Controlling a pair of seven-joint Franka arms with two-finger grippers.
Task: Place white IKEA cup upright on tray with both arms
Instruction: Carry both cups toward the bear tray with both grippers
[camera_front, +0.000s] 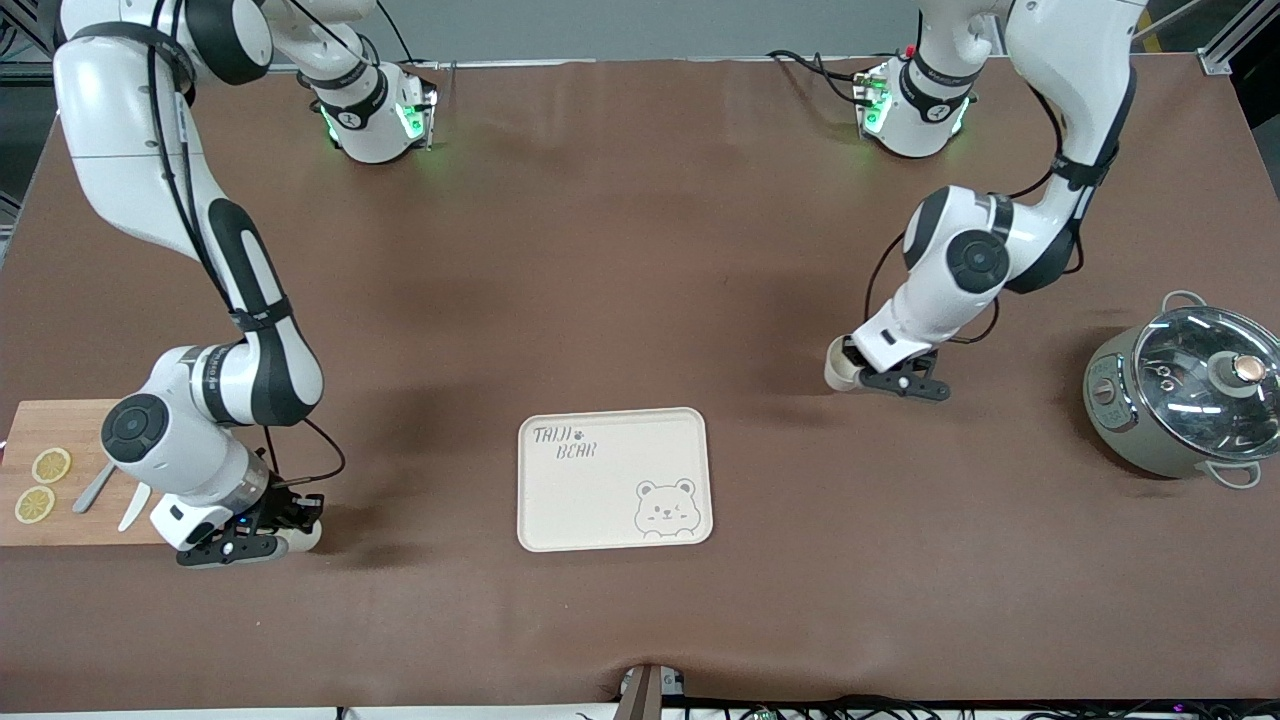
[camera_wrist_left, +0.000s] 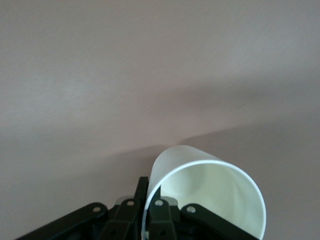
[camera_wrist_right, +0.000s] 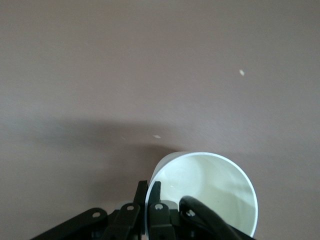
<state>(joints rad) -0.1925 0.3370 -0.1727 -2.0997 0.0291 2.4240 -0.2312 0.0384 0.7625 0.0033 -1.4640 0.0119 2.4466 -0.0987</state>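
front view: the flat cream rectangular tray (camera_front: 613, 480) with bear drawing lies bare on the brown table (camera_front: 640, 250). toward the left arm's end from the tray, the left gripper (camera_front: 868, 378) pinches a white plastic cup (camera_front: 841, 373). toward the right arm's end, beside the tray, the right gripper (camera_front: 272, 530) pinches a second white cup (camera_front: 303, 536).

left wrist view: fingers (camera_wrist_left: 159, 212) clamp the cup's (camera_wrist_left: 210, 200) wall.

right wrist view: fingers (camera_wrist_right: 159, 210) clamp the second cup's (camera_wrist_right: 210, 195) rim.
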